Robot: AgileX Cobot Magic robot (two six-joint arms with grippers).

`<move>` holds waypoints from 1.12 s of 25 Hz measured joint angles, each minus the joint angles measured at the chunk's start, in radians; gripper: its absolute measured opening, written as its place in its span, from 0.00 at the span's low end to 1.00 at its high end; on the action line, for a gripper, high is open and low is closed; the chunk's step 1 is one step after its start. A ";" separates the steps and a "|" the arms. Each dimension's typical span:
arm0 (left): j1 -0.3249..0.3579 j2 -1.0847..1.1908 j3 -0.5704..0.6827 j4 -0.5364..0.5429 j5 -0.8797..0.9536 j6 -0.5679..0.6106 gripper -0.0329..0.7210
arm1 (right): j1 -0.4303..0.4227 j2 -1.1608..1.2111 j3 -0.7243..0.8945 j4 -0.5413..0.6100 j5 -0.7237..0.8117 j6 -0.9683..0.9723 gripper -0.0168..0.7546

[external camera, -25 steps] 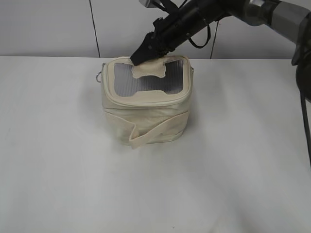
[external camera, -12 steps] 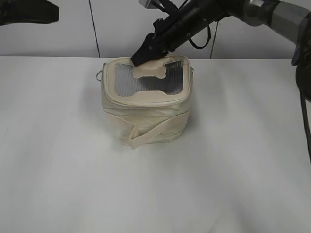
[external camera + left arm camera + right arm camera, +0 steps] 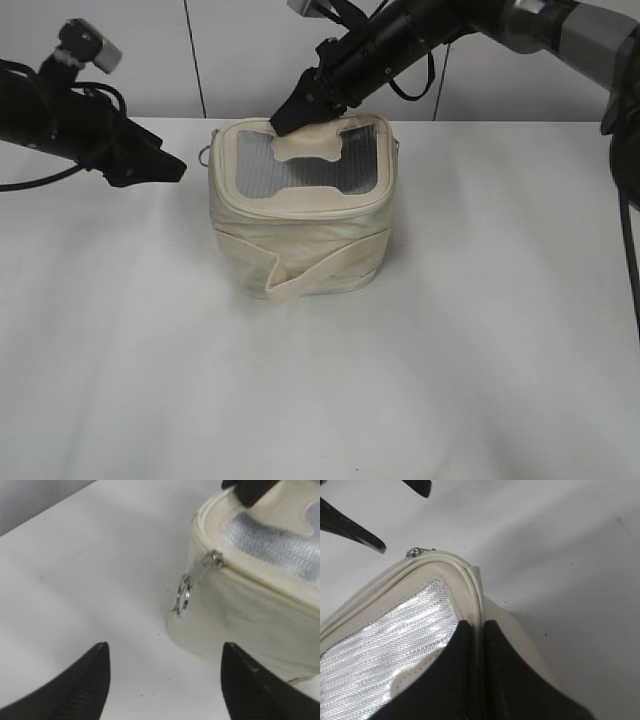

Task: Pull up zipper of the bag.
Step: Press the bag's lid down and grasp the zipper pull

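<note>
Bag: the bag (image 3: pixel 300 215) sits in the middle of the table (image 3: pixel 480 330).
Right gripper (image 3: pixel 288 118): pinches the bag's back rim at 12 o'clock, likely to keep it from sliding.
Left gripper (image 3: pixel 165 168): spread wide at 9 o'clock, holding nothing.
Zipper pull (image 3: pixel 186 592): its ring hangs off the bag's left corner, near the left gripper, probably its target.

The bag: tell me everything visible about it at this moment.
The bag is a small boxy cream pouch, leather-like, standing upright on the white table. Its top has a grey mesh panel with a cream bone-shaped patch. A strap band hangs across the front. The zipper runs round the top rim; a silver ring pull dangles at one corner. The right hand pinches the back rim; the open left hand is beside it, apart.
</note>
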 joint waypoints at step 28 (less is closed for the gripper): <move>-0.179 0.092 -0.033 -0.107 -0.288 0.163 0.26 | 0.000 0.000 0.000 0.000 0.002 0.012 0.09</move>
